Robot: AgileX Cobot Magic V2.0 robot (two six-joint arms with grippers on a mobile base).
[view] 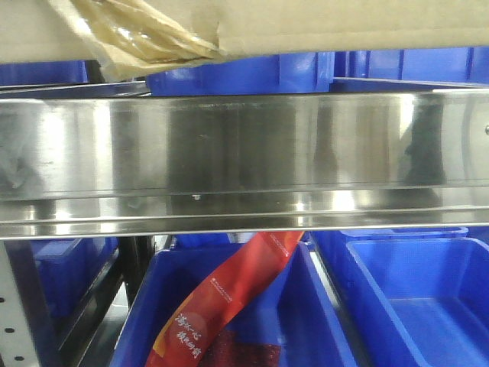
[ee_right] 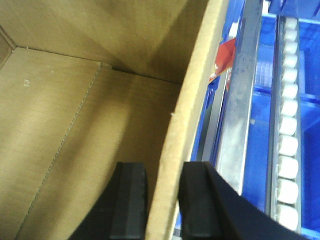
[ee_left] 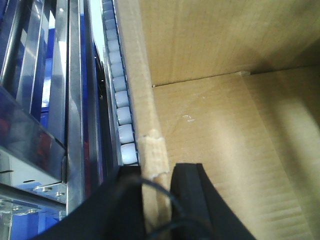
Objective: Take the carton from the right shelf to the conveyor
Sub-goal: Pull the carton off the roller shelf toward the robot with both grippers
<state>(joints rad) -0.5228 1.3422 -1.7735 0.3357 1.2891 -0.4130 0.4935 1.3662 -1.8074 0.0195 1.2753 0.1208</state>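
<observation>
Holds the carton [view: 252, 23] by its two side walls, with the front rail [view: 244, 145] of the right shelf [view: 14, 306] just below the carton and the box not yet clear of the rack. Pinches the carton's left wall with the left pincer [ee_left: 157, 175], one finger inside and one outside, closed to the board's thickness right at a crumpled, split-looking dent. Pinches the carton's right wall the same way with the right pincer [ee_right: 163, 172], pads seeming to touch both faces. Risks tearing or folding that dented left edge under load, judging by thin board carrying a wide box from two narrow grips. Risks a tilt or slip through uneven pull between the two arms. Risks catching the loose tape scraps [view: 145, 34], hanging under the carton's front left corner, on the rail below. Leaves little room left of the carton: pale rollers [ee_left: 122, 110] just beside the wall, steel framing beyond. Leaves a similar squeeze right of the carton, with a steel frame bar [ee_right: 240, 100] near the outer finger and a roller track [ee_right: 287, 125] further out. Shows blue bins [view: 428, 306] and a red packet [view: 229, 298] below the carton, under the rail. Shows no conveyor in any view. Calls, as a judgement, for a level, straight draw outward from the rack, the only open side of the carton.
</observation>
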